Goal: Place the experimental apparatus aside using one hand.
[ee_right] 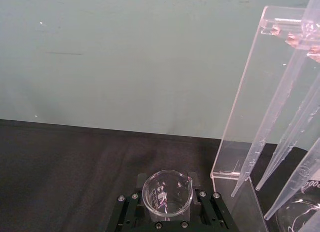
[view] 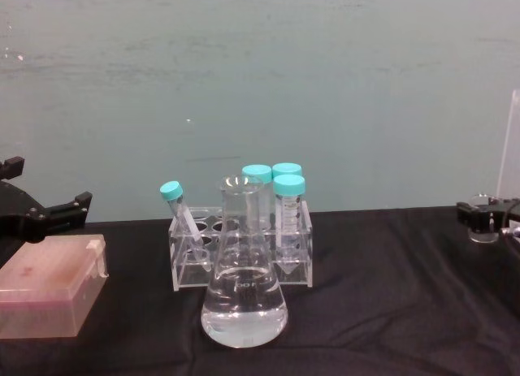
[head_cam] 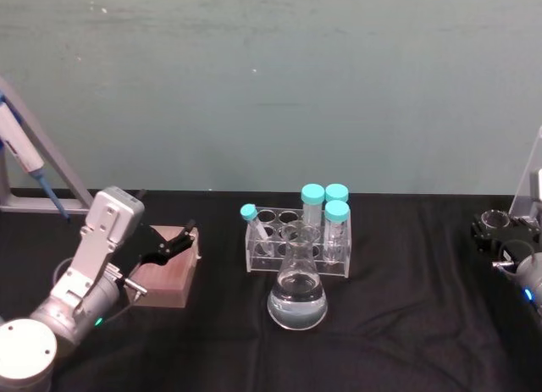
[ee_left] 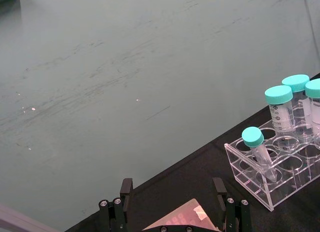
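Observation:
My right gripper point(head_cam: 496, 229) is at the table's far right edge, shut on a small glass beaker point(ee_right: 166, 193), which stands upright between its black fingers point(ee_right: 131, 208). From the chest, the beaker point(view: 484, 230) is low over the black cloth. Just beside it rises the tall acrylic stand point(ee_right: 248, 106) of long clear tubes point(ee_right: 280, 117). The conical flask point(head_cam: 296, 297) with clear liquid stands at the table's middle front, apart from both grippers. My left gripper point(head_cam: 167, 244) hangs open over a pink box point(head_cam: 168, 278) at the left.
A clear tube rack point(head_cam: 279, 250) with teal-capped tubes point(head_cam: 313, 207) stands right behind the flask. A pipette on a grey stand point(head_cam: 25, 159) is at the far left. Black cloth point(head_cam: 406, 290) lies bare between the flask and my right gripper.

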Tool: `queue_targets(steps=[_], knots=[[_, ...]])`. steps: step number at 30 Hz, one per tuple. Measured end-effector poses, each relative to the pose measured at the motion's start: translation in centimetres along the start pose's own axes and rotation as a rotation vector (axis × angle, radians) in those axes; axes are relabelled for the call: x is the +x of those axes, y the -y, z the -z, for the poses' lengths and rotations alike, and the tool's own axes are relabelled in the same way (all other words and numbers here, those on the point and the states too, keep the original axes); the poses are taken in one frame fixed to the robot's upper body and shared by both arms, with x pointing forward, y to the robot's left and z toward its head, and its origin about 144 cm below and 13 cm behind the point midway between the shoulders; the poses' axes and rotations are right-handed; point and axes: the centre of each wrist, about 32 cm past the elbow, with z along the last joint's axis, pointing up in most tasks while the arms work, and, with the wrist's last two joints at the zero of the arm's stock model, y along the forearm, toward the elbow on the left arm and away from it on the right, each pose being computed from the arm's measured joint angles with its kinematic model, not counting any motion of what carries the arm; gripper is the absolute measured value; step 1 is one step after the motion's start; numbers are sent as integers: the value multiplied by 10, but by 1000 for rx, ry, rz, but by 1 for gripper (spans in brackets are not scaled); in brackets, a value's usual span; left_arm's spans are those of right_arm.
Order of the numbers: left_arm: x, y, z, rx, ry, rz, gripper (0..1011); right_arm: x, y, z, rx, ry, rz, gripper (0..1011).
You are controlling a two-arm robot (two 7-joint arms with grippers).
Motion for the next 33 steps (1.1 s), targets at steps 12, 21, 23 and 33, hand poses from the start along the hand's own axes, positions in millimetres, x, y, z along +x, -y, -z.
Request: queue_targets(steps=[12,21,23,33], knots=[[0,0,0,0,0,0,1000,1,-3,1,-5,-1,3,499],[0,0,0,0,0,0,1000,0,-5,1,-11,-3,2,499],[0,0,0,0,0,0,1000,0,-6,1,-12,-3,2,499],[0,0,0,0,0,0,1000,1,-7,1,-17,-5,1,499]])
